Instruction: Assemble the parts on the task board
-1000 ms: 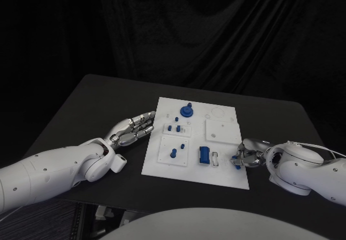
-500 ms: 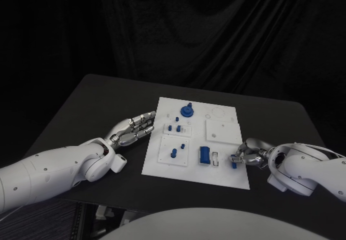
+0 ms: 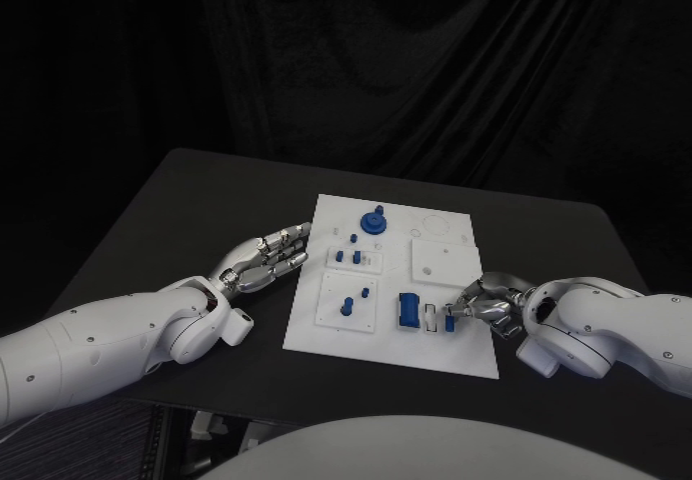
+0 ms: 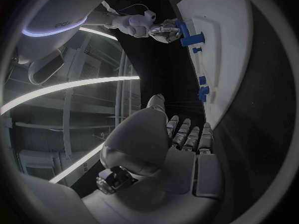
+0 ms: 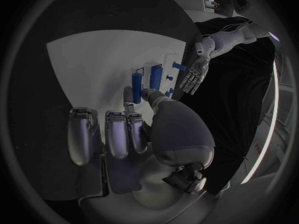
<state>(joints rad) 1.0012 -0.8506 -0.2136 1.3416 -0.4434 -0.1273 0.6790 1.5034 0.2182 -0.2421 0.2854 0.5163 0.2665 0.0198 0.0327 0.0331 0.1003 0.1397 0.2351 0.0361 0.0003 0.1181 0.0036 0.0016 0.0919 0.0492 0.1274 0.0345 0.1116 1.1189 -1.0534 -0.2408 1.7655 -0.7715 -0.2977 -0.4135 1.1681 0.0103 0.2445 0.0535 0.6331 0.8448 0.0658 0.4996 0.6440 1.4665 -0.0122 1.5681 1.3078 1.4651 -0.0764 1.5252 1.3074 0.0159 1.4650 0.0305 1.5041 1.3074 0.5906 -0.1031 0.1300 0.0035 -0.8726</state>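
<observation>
Lying in the middle of the black table point(image 3: 173, 200), the white board point(image 3: 447, 262) has bare tabletop on every side, widest toward the table's left and right edges. The right hand point(image 3: 485, 306) sits over the board's right edge near the front corner, and in the right wrist view it pinches a slim blue pin point(image 5: 136, 88) between thumb and a fingertip point(image 5: 128, 95); the other fingers point(image 5: 118, 132) hang curled over the white surface without touching it. The pin stands just beside a thicker blue block point(image 3: 410, 312) in the board's near right part; whether its tip already sits in a slot I cannot tell. The left hand point(image 3: 268, 258) hovers above the table just off the board's left edge, palm up, fingers spread apart and holding nothing, their tips close to the edge but not on it. On the board's far part stands a round blue knob point(image 3: 374, 220), and small blue pegs point(image 3: 349, 256) sit in the middle left area, with two more pegs point(image 3: 355, 301) nearer the front. The board's right middle panel point(image 3: 444, 262) is bare white, leaving open room between the knob and the right hand
</observation>
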